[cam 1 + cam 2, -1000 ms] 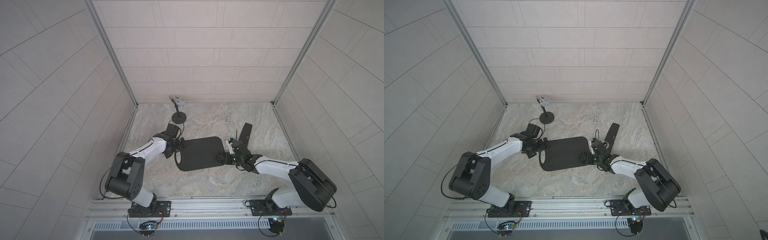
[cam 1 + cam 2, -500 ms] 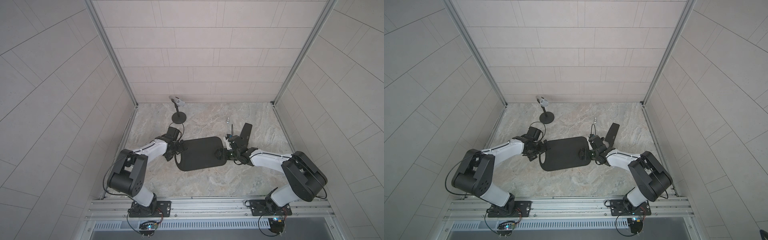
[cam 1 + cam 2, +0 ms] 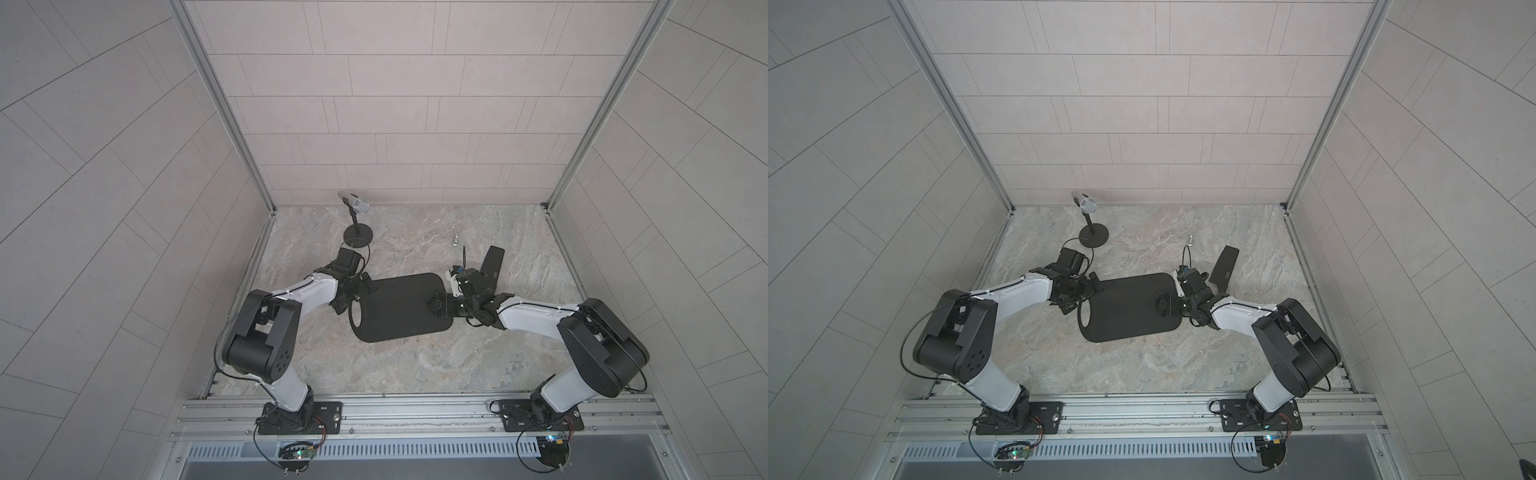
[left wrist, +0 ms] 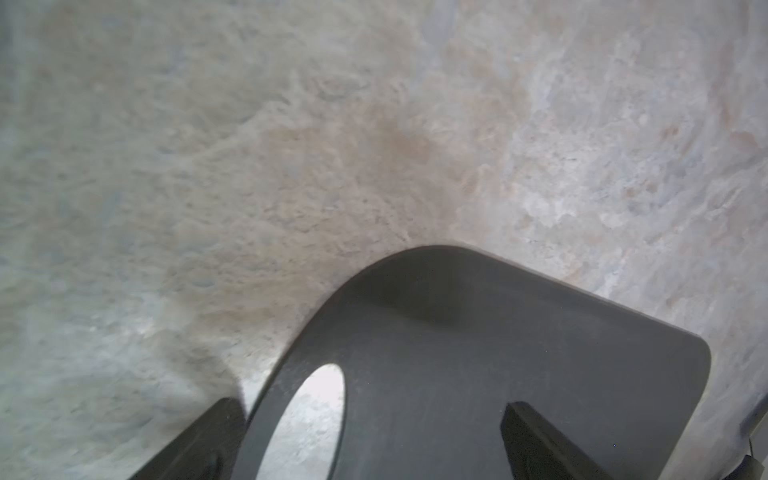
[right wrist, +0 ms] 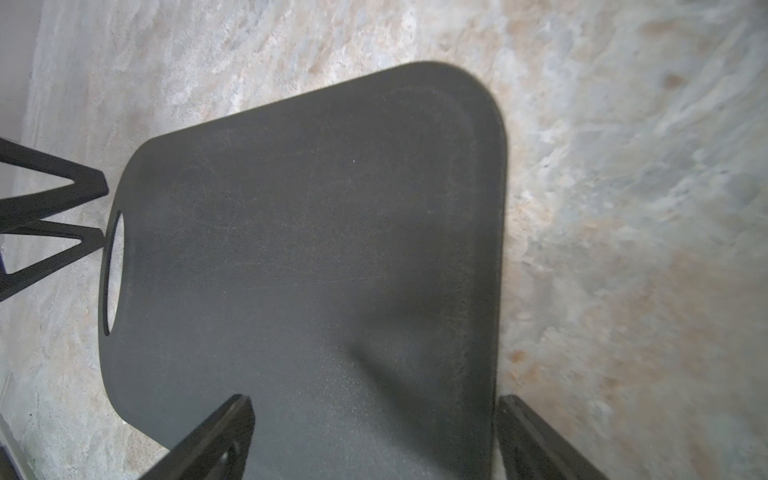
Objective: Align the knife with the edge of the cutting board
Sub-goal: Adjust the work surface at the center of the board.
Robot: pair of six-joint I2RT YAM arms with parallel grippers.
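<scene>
Black cutting board lies flat between the left gripper and the right gripper, both with jaws wide apart. The knife lies slanted just beyond the right gripper, off the board

Matte black cutting board at frame centre, faintly scratched pale; all-black knife right of it; tabletop marbled grey, beige and rust; walls of pale grey tiles with darker joints; left arm and right arm white with black joints; microphone silver on black stand
</scene>
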